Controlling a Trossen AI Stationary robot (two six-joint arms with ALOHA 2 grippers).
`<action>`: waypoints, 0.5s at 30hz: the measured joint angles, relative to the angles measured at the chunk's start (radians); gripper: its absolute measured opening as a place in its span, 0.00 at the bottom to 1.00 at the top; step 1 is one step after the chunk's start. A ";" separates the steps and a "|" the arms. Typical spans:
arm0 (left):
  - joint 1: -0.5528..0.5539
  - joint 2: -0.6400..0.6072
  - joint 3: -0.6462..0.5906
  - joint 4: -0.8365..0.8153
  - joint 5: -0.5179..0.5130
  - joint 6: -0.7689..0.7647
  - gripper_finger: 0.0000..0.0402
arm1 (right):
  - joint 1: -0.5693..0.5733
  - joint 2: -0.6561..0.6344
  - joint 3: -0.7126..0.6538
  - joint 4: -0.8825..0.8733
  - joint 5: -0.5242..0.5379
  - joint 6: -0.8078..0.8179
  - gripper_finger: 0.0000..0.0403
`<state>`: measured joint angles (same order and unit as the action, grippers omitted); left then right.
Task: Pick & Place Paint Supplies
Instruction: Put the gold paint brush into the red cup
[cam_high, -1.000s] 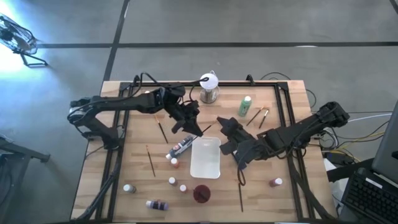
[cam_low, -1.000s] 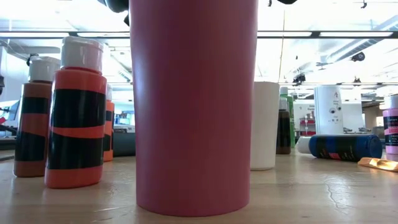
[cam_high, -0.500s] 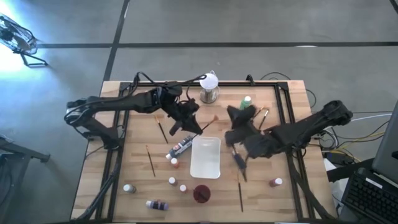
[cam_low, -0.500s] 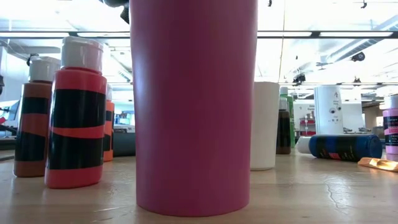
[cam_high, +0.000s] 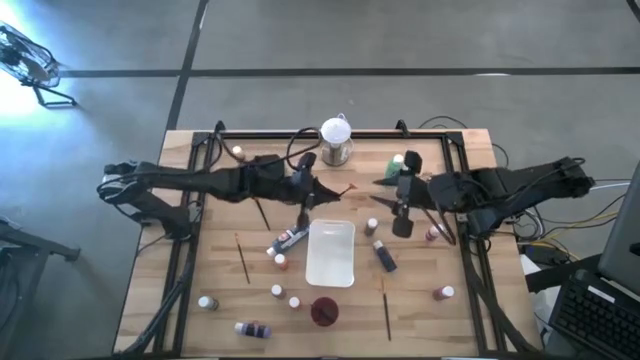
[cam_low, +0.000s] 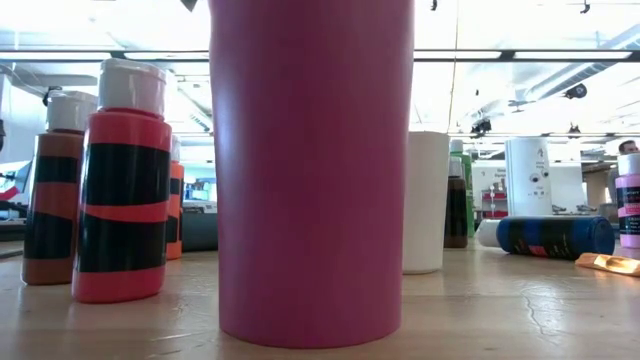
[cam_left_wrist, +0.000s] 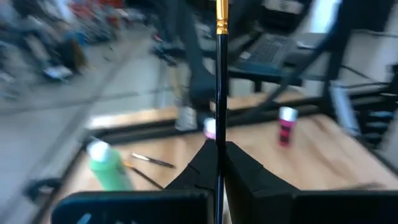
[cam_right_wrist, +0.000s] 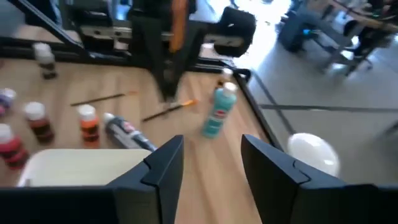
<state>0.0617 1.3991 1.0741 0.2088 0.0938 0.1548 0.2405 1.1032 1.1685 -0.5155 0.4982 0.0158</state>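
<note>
My left gripper (cam_high: 316, 197) hovers just beyond the far edge of the white tray (cam_high: 331, 270). It is shut on a thin dark-handled brush (cam_left_wrist: 219, 93) with a gold ferrule. My right gripper (cam_high: 386, 188) is open and empty to the tray's far right, facing the left arm; its fingers (cam_right_wrist: 163, 163) stand apart. A green bottle (cam_high: 397, 163) stands behind it. Small bottles (cam_high: 372, 226) stand near the tray, and a dark blue one (cam_high: 384, 257) lies on its side. Other brushes (cam_high: 242, 258) lie flat on the table. My left gripper pinches the brush's dark handle (cam_left_wrist: 219, 146) between its two fingers. The fingers point about level toward the table's right, and the brush lies along them with its ferrule end (cam_left_wrist: 221, 18) sticking out ahead. The brush is lifted clear of the table.
A dark red cup (cam_high: 323, 311) stands at the tray's near end and fills the low view (cam_low: 310, 170). A white globe on a metal base (cam_high: 337, 135) stands at the far edge. Orange bottles (cam_low: 120, 180) and several others (cam_high: 253, 328) crowd the near left; a black frame borders the table.
My right gripper has swung from over the tray's far right corner toward the table's far right and turned to face left. This uncovers the dark blue bottle and two small bottles. My left arm has stretched out flatter, still holding the brush.
</note>
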 joint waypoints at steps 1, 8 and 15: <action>-0.005 0.000 -0.015 0.037 -0.033 0.012 0.03 | 0.001 -0.012 -0.024 0.033 -0.002 0.000 0.40; -0.009 0.007 -0.132 0.298 -0.176 0.127 0.03 | -0.005 -0.094 -0.216 0.424 -0.008 -0.029 0.43; -0.005 0.007 -0.147 0.333 -0.174 0.189 0.03 | -0.031 -0.094 -0.285 0.676 -0.041 -0.074 0.45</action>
<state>0.0566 1.4059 0.9276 0.5420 -0.0801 0.3437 0.2096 1.0091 0.8832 0.1600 0.4571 -0.0578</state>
